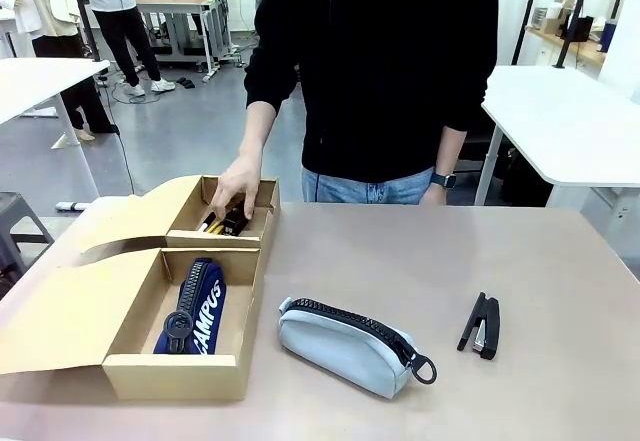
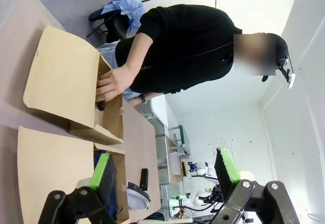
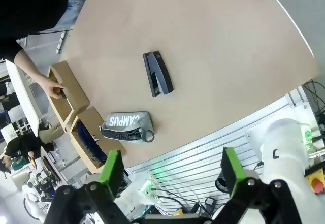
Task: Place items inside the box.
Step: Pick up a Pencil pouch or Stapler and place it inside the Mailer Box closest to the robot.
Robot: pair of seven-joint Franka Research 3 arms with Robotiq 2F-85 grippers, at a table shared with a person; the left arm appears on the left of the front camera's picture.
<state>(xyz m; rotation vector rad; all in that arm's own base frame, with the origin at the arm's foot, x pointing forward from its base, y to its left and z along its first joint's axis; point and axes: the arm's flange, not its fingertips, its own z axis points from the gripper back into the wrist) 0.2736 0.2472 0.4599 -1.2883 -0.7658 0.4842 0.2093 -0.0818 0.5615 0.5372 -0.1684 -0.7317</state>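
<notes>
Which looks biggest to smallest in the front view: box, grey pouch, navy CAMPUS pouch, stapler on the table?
1. box
2. grey pouch
3. navy CAMPUS pouch, though the box wall may hide part of it
4. stapler

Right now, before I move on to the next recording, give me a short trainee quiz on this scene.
1. True or false: the grey zip pouch lies inside the box.
2. Which compartment holds the navy pouch? A: the small far one. B: the larger near one.
3. Name the item lying on the table to the right of the grey zip pouch.
Key: 1 false; 2 B; 3 black stapler.
</notes>
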